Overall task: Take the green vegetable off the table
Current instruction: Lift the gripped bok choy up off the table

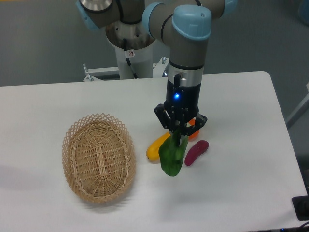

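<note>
The table is taking up most of the view, white and flat with rounded corners. Above it the arm is standing nearly vertical over the right-centre of the surface, a blue light showing on its wrist. On the left, well apart from the arm, the wicker basket is sitting empty.

The green vegetable is hanging leaf end down beneath the gripper, whose fingers are clenching its narrow upper end. It looks to be off the table.

The yellow vegetable is lying just beside the hanging leaf on the left, and the purple eggplant just beside it on the right. An orange piece is peeking out behind the gripper, mostly hidden.

The chief risk appears to be the grip itself: the fingers are pinching only the slim stem while the broad, glossy leaf is dangling below, so a quick or jerky rise could set it swinging and let it slip out. A sideways move at this height should carry the leaf clear over the yellow vegetable or the eggplant.
</note>
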Controlling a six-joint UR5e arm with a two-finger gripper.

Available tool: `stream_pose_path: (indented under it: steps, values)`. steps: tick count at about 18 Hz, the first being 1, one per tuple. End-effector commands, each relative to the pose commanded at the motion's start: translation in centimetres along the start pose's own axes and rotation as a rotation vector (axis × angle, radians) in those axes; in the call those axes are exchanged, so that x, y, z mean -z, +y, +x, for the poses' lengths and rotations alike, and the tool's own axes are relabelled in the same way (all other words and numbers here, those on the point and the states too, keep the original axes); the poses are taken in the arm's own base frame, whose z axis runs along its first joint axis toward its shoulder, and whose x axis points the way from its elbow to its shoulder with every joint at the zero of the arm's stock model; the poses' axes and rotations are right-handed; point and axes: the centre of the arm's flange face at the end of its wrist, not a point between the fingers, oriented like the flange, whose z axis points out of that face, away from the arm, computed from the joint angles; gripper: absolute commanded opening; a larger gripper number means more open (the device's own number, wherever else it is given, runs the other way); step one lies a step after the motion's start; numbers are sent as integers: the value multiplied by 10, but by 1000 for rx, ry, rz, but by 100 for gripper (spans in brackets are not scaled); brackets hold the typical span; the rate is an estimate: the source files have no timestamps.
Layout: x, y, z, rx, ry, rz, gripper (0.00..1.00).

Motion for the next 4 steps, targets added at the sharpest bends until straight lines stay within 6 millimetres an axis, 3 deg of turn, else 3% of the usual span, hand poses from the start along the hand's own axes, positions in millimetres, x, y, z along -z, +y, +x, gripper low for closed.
stream_pose_path:
  steps: [4]
  values:
    - [0,0,0,0,-1,1,17]
